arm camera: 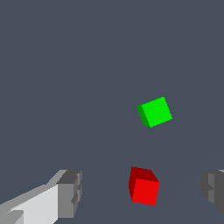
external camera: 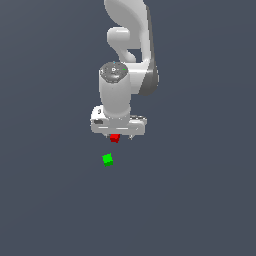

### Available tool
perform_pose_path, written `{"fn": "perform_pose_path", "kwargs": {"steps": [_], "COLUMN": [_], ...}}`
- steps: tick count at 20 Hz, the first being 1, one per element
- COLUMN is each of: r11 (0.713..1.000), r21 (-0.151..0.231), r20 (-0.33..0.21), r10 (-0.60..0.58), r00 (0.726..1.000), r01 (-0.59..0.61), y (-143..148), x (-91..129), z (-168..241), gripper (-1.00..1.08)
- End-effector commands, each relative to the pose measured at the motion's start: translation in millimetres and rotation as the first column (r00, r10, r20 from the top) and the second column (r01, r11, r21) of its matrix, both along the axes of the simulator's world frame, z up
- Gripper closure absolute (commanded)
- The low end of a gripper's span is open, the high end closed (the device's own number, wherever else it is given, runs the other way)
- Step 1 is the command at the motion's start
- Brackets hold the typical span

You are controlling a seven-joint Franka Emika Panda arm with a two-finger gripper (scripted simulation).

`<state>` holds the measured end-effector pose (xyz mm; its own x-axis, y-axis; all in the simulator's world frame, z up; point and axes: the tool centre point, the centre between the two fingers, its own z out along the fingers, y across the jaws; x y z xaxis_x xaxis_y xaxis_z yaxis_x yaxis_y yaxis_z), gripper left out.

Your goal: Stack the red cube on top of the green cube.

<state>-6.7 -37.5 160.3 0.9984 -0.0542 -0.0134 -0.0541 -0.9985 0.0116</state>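
Two tiny cubes on the grey tabletop (external camera: 200, 200), red cube (arm camera: 144, 190) between wide-spread fingers (arm camera: 69, 193) (touching neither), green cube (arm camera: 155, 112) nearby, apart.

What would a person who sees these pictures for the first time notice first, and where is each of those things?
The eye goes first to the large white robot arm reaching down the middle of the exterior view. Next come two tiny plain cubes on the dark grey floor: the solid red cube sits between the open gripper's fingers, untouched by either, and the bright green cube lies apart from it.
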Motion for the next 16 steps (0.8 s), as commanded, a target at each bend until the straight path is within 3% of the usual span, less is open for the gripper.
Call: {"fn": "perform_pose_path", "kwargs": {"steps": [1, 9, 16], "r11": [1.0, 1.0, 0.997], "r21": [0.0, 0.001, 0.003], "r20": [0.0, 0.002, 0.006], "r10": [0.0, -0.02, -0.073], "r00": [1.0, 1.0, 0.997], "r01": [0.0, 0.02, 0.073], "y": [0.0, -4.6, -15.7], "x": [0.0, -10.1, -37.2], "z": [0.0, -9.5, -34.9], "gripper": [-0.92, -0.92, -0.92]}}
